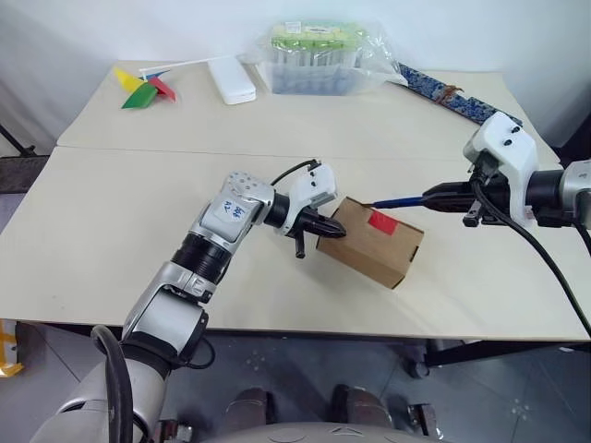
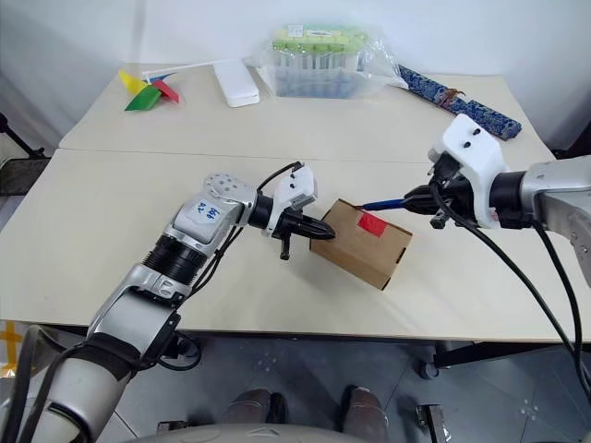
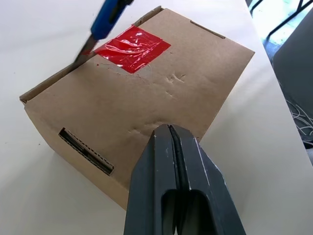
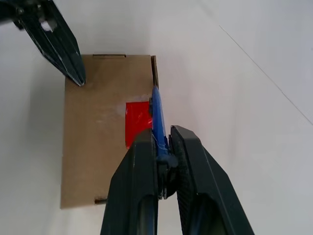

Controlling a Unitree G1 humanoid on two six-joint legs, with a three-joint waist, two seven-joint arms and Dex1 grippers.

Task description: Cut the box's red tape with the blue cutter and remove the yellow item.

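Observation:
The brown cardboard box lies slantwise on the table with its lid closed. The square of red tape sits over the lid's edge seam. My left gripper is shut, its tips pressing on the lid at the box's left end. My right gripper is shut on the blue cutter. The cutter's dark tip touches the seam at the edge of the red tape. In the right wrist view the cutter runs along the lid's edge beside the tape. The yellow item is hidden.
At the back of the table are a paper pinwheel, a flat white case, a bagged clear tub with a green lid and a long blue patterned strip. The table's front edge lies just below the box.

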